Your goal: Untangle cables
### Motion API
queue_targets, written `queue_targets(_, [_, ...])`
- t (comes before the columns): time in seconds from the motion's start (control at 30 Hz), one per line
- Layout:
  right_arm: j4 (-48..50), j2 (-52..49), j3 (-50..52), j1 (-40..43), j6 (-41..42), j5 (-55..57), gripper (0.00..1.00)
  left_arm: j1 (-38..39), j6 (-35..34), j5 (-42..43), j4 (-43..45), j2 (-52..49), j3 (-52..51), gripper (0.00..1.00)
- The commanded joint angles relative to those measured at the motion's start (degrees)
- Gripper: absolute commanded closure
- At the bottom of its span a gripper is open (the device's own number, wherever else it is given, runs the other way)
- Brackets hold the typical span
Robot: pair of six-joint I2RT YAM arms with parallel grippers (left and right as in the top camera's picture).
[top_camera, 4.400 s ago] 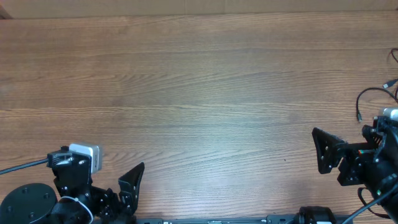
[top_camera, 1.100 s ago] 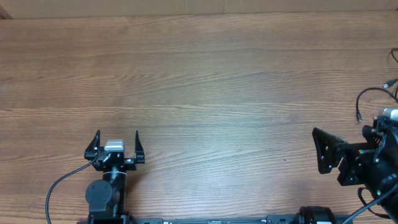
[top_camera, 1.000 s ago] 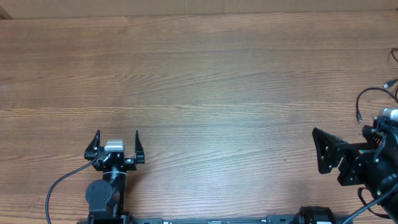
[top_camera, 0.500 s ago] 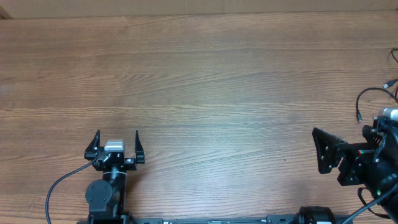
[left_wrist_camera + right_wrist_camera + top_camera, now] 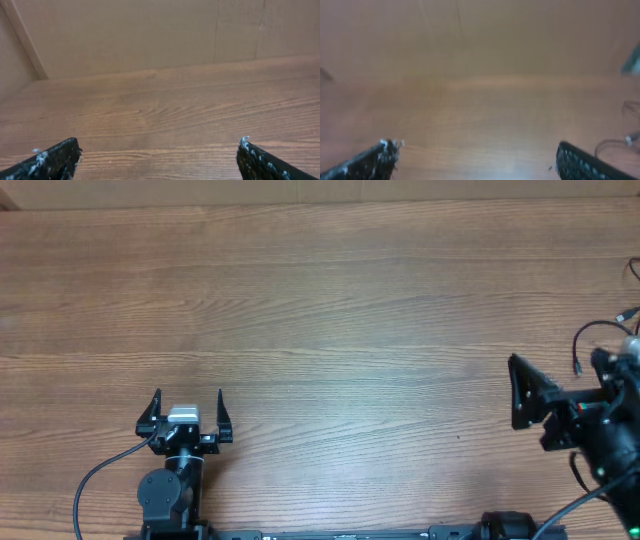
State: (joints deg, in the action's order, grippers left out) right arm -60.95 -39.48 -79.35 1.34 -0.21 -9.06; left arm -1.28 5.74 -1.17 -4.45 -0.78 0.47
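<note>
Two black two-finger grippers stand wide open, and neither holds anything. The left gripper sits near the table's front edge, left of centre. Its arm is folded back beneath it and its fingers point straight out across the brown wood-grain table. In the left wrist view the two fingertips sit in the lower corners with wood showing between them.

The right gripper is at the far right side of the table. It is held high over the wood, with its two fingers side by side and pointing toward the back.

The thin black cables with small plugs lie at the table's right edge, just beside the right arm's wrist on its far side. They are outside the span of the fingers. The right wrist view is blurred, and a strand shows at its right margin, beyond the right-hand finger. The cables lie well apart from the left gripper.
</note>
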Motion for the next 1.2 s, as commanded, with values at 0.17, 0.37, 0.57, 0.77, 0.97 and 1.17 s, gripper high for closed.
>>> queue_targets(0.17, [24.4, 16.5, 29.3, -0.4, -0.2, -0.9, 0.00, -0.5, -1.4, -0.7, 0.1, 0.5, -0.2, 0.00])
queue_targets(0.37, [40.3, 24.9, 45.7, -0.4, -0.2, -2.4, 0.00, -0.5, -1.4, -0.7, 0.1, 0.5, -0.2, 0.01])
queue_targets(0.57, [49.9, 29.8, 55.3, -0.4, -0.2, -2.6, 0.00, -0.5, -1.4, -0.7, 0.1, 0.5, -0.2, 0.01])
queue_targets(0.77, [55.7, 35.8, 64.0, -0.4, -0.2, -2.6, 0.00, -0.5, -1.4, -0.7, 0.1, 0.5, -0.2, 0.00])
queue_targets(0.97, [59.9, 39.3, 69.9, 0.2, -0.2, -2.6, 0.00, -0.5, -1.4, -0.7, 0.1, 0.5, -0.2, 0.00])
queue_targets(1.17, [63.6, 39.3, 73.6, 0.3, -0.2, -1.2, 0.00, -0.5, -1.4, -0.7, 0.1, 0.5, -0.2, 0.00])
